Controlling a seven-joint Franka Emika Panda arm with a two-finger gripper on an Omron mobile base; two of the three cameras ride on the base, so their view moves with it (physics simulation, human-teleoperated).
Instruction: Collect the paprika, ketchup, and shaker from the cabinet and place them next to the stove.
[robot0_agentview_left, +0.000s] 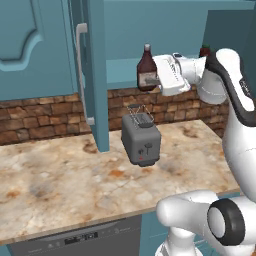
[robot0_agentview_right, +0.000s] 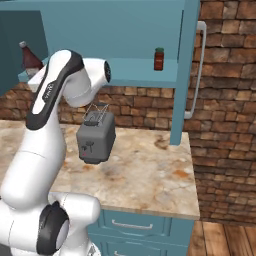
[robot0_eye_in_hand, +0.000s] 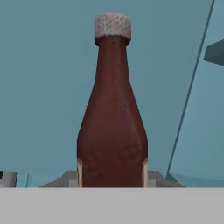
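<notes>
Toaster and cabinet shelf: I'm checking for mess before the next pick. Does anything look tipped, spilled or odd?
Nothing stands out. The ketchup is held upright just in front of the cabinet shelf with the gripper shut on it, the paprika stands upright further along, and the toaster sits squarely on the counter.

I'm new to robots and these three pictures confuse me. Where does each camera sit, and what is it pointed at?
Left base view: behind the arm's left, facing the open cabinet; arm lower right, gripper shut on the ketchup.
Right base view: behind its right, facing the same cabinet; arm lower left.
Hand view: on the hand, looking along the gripper at the ketchup close up.
Shared by both base views: toaster, ketchup, paprika.
</notes>
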